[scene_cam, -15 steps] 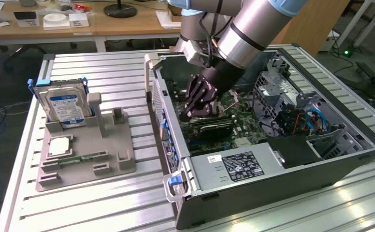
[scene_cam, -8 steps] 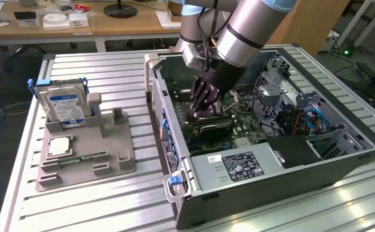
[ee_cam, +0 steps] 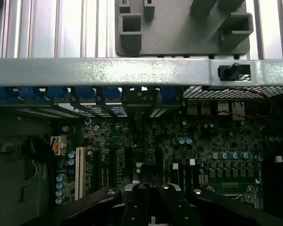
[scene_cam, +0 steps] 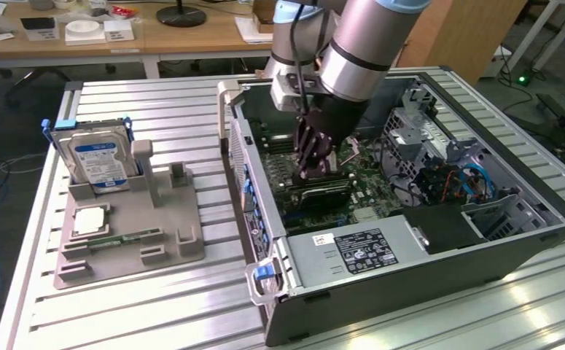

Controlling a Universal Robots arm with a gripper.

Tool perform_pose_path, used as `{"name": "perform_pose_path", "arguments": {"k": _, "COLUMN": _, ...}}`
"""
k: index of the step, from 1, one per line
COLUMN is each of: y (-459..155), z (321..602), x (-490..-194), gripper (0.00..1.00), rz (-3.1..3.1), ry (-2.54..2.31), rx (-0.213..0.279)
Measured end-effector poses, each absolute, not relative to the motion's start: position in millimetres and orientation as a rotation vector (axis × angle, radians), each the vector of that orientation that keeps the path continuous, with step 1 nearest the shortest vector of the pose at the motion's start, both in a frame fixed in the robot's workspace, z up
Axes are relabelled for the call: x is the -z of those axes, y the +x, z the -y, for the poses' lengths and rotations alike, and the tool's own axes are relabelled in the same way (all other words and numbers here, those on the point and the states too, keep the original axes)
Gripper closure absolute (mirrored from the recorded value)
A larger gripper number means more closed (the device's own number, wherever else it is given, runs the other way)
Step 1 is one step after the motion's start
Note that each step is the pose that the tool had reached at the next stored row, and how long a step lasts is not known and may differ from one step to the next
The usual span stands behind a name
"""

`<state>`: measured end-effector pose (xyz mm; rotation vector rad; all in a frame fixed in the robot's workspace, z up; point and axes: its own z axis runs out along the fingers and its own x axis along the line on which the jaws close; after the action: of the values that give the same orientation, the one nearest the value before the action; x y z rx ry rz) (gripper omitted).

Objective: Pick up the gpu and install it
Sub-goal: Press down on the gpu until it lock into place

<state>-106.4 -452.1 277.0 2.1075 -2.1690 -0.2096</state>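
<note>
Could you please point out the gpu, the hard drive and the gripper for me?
gpu (scene_cam: 319, 194): exterior view, black cooler face.
hard drive (scene_cam: 98, 162): exterior view, blue label.
gripper (scene_cam: 313, 169): exterior view, fingertips above the gpu.

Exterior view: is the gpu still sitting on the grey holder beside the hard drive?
No. The gpu is inside the open computer case, on the motherboard directly below the tool.

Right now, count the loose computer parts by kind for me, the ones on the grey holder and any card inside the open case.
Silver hard drive with blue label, upright on the holder: 1
Square silver processor chip, flat on the holder: 1
Narrow green memory stick, on the holder: 1
Green expansion card with black cooler block, inside the case: 1
Total: 4
</note>
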Motion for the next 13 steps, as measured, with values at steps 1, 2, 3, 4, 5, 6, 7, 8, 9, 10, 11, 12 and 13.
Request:
{"name": "perform_pose_path", "arguments": {"k": 1, "y": -108, "z": 452, "x": -277, "gripper": 0.89, "rz": 2.171, "ry": 2.110, "rx": 0.205}}
{"name": "perform_pose_path", "arguments": {"k": 2, "y": -110, "z": 452, "x": -277, "gripper": 0.89, "rz": 2.172, "ry": 2.111, "rx": 0.203}}
{"name": "perform_pose_path", "arguments": {"k": 3, "y": -113, "z": 452, "x": -277, "gripper": 0.89, "rz": 2.173, "ry": 2.112, "rx": 0.201}}
{"name": "perform_pose_path", "arguments": {"k": 4, "y": -114, "z": 452, "x": -277, "gripper": 0.89, "rz": 2.174, "ry": 2.113, "rx": 0.198}}
{"name": "perform_pose_path", "arguments": {"k": 5, "y": -115, "z": 452, "x": -277, "gripper": 0.89, "rz": 2.178, "ry": 2.116, "rx": 0.189}}
{"name": "perform_pose_path", "arguments": {"k": 6, "y": -115, "z": 452, "x": -277, "gripper": 0.89, "rz": 2.186, "ry": 2.125, "rx": 0.173}}
{"name": "perform_pose_path", "arguments": {"k": 7, "y": -115, "z": 452, "x": -277, "gripper": 0.89, "rz": 2.196, "ry": 2.135, "rx": 0.154}}
{"name": "perform_pose_path", "arguments": {"k": 8, "y": -116, "z": 452, "x": -277, "gripper": 0.89, "rz": 2.205, "ry": 2.144, "rx": 0.137}}
{"name": "perform_pose_path", "arguments": {"k": 9, "y": -118, "z": 452, "x": -277, "gripper": 0.89, "rz": 2.211, "ry": 2.150, "rx": 0.125}}
{"name": "perform_pose_path", "arguments": {"k": 10, "y": -119, "z": 452, "x": -277, "gripper": 0.89, "rz": 2.212, "ry": 2.151, "rx": 0.122}}
{"name": "perform_pose_path", "arguments": {"k": 11, "y": -119, "z": 452, "x": -276, "gripper": 0.89, "rz": 2.212, "ry": 2.151, "rx": 0.122}}
{"name": "perform_pose_path", "arguments": {"k": 12, "y": -119, "z": 452, "x": -276, "gripper": 0.89, "rz": 2.212, "ry": 2.151, "rx": 0.121}}
{"name": "perform_pose_path", "arguments": {"k": 13, "y": -119, "z": 452, "x": -275, "gripper": 0.89, "rz": 2.211, "ry": 2.150, "rx": 0.120}}
